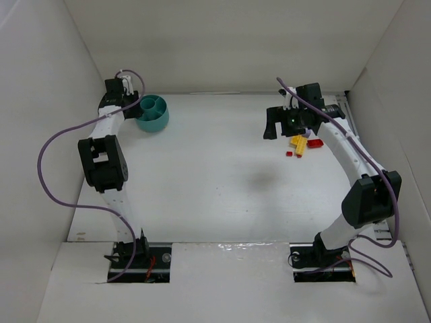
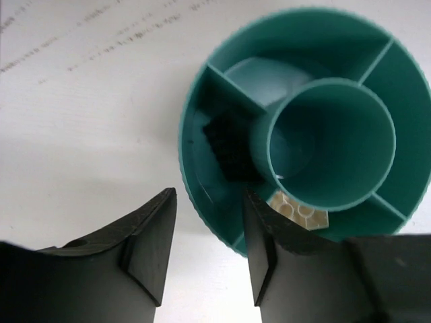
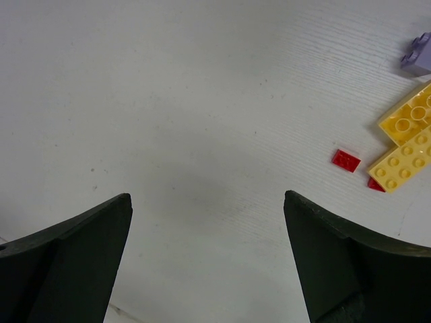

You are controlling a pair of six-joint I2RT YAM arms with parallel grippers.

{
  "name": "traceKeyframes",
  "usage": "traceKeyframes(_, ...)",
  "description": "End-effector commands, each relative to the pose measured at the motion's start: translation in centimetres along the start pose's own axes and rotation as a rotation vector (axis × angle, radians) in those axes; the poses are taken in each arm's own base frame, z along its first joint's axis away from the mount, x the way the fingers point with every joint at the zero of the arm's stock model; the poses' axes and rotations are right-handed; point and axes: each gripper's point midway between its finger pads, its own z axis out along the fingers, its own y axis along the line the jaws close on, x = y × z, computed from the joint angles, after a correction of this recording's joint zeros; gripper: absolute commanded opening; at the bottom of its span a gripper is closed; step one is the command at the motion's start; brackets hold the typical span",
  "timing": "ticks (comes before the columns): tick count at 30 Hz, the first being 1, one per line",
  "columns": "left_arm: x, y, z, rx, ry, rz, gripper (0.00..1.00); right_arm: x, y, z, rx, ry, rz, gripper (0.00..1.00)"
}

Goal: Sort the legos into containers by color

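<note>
The left end effector (image 2: pixel 209 202) hangs at the left rim of the teal bowl (image 2: pixel 187 145) at the far left of the worktop (image 1: pixel 215 175). Its fingers stand a little apart with nothing between them, so it is released. Just beyond the right finger, a pale studded brick (image 2: pixel 300 210) lies in one compartment of the bowl, partly hidden by the central tube. The next compartment to the left holds a dark ridged thing (image 2: pixel 229 151), but I cannot tell what it is. The other compartments that show look bare.

The right end effector (image 3: pixel 205 202) is also released, its fingers spread wide above bare worktop at the far right. Close beside it lie the loose pieces. Two yellow bricks (image 3: pixel 407 145) touch each other, a small red plate (image 3: pixel 345 160) sits just left of them, and a second red bit (image 3: pixel 375 184) peeks from under the yellow. A pale purple brick (image 3: pixel 417 57) lies farther out.

By my judgement the sorting is only just begun. At most one or two pieces are in the bowl, while the yellow, red and purple cluster waits well apart from it, across the worktop.
</note>
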Motion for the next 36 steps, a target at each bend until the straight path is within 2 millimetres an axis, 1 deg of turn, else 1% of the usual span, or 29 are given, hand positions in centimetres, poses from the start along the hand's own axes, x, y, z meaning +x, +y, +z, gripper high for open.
traceKeyframes(1,-2.8,-0.9,-3.4,0.048,-0.098,0.019,0.41,-1.7,0.9,-1.3,-0.011,-0.057,-0.036,0.99)
traceKeyframes(2,-3.3,-1.0,-3.9,0.048,-0.110,0.020,0.41,-1.3,0.8,-1.1,-0.010,-0.047,-0.033,0.99)
traceKeyframes(3,-3.9,-1.3,-4.5,0.061,-0.134,0.023,0.42,-1.5,0.9,-1.4,-0.011,-0.055,-0.035,0.99)
traceKeyframes(5,-3.9,-1.1,-4.5,0.051,-0.135,0.013,0.44,-1.1,0.8,-1.3,-0.010,-0.047,-0.033,0.99)
traceKeyframes(6,-4.7,-1.2,-5.1,0.051,-0.156,0.016,0.44,-1.1,0.8,-1.3,-0.010,-0.046,-0.033,0.99)
traceKeyframes(8,-5.2,-0.6,-5.2,0.016,-0.165,0.014,0.44,-1.1,0.8,-1.3,-0.010,-0.046,-0.033,0.99)
traceKeyframes(10,-5.3,-0.3,-5.0,0.003,-0.166,0.013,0.45,-1.3,0.9,-1.6,-0.011,-0.055,-0.035,0.99)
traceKeyframes(11,-5.8,-0.3,-5.2,0.003,-0.178,0.014,0.45,-1.3,0.7,-1.6,-0.001,-0.056,-0.044,0.99)
traceKeyframes(13,-5.0,-0.1,-4.4,-0.007,-0.149,0.011,0.45,-1.3,0.7,-1.6,-0.001,-0.056,-0.044,1.00)
traceKeyframes(14,-5.2,0.1,-4.6,-0.020,-0.149,0.010,0.45,-1.0,0.7,-1.4,-0.001,-0.047,-0.042,1.00)
traceKeyframes(16,-5.2,0.5,-4.6,-0.041,-0.149,0.008,0.46,-0.9,0.7,-1.4,-0.001,-0.047,-0.042,1.00)
traceKeyframes(17,-5.1,0.7,-4.4,-0.050,-0.154,0.008,0.46,-1.1,0.8,-1.7,-0.001,-0.056,-0.044,1.00)
traceKeyframes(19,-5.7,1.1,-4.5,-0.076,-0.191,0.007,0.47,-0.7,0.7,-1.5,-0.001,-0.046,-0.041,1.00)
traceKeyframes(22,-6.4,1.6,-4.2,-0.100,-0.212,0.017,0.47,-0.7,0.7,-1.5,-0.001,-0.046,-0.041,1.00)
traceKeyframes(23,-6.9,1.6,-4.5,-0.100,-0.225,0.017,0.47,-0.7,0.7,-1.5,-0.001,-0.046,-0.041,1.00)
traceKeyframes(24,-6.4,2.2,-3.5,-0.108,-0.208,0.020,0.47,-0.7,0.7,-1.5,-0.001,-0.046,-0.041,1.00)
traceKeyframes(25,-7.3,2.2,-3.6,-0.108,-0.224,0.021,0.47,-0.7,0.7,-1.5,-0.001,-0.046,-0.041,1.00)
traceKeyframes(26,-7.4,2.2,-3.3,-0.108,-0.226,0.021,0.47,-0.7,0.7,-1.5,-0.001,-0.046,-0.041,1.00)
traceKeyframes(27,-7.2,2.5,-2.6,-0.118,-0.216,0.029,0.47,-0.7,0.7,-1.5,-0.001,-0.046,-0.041,1.00)
traceKeyframes(28,-8.2,2.5,-2.6,-0.119,-0.237,0.029,0.47,-0.8,0.8,-1.8,-0.001,-0.054,-0.044,1.00)
traceKeyframes(30,-8.4,2.6,-2.1,-0.120,-0.232,0.038,0.47,-0.8,0.8,-1.8,-0.001,-0.054,-0.044,1.00)
traceKeyframes(31,-7.9,2.7,-1.3,-0.120,-0.213,0.038,0.47,-0.8,0.8,-1.8,-0.001,-0.054,-0.044,1.00)
traceKeyframes(33,-8.7,2.4,-1.2,-0.106,-0.225,0.040,0.47,-0.8,0.8,-1.8,-0.001,-0.054,-0.044,1.00)
traceKeyframes(35,-8.4,2.3,-0.4,-0.095,-0.202,0.040,0.47,-0.8,0.8,-1.8,-0.001,-0.054,-0.044,1.00)
traceKeyframes(36,-8.6,2.3,-0.2,-0.095,-0.205,0.040,0.47,-0.8,0.8,-1.8,-0.001,-0.054,-0.044,1.00)
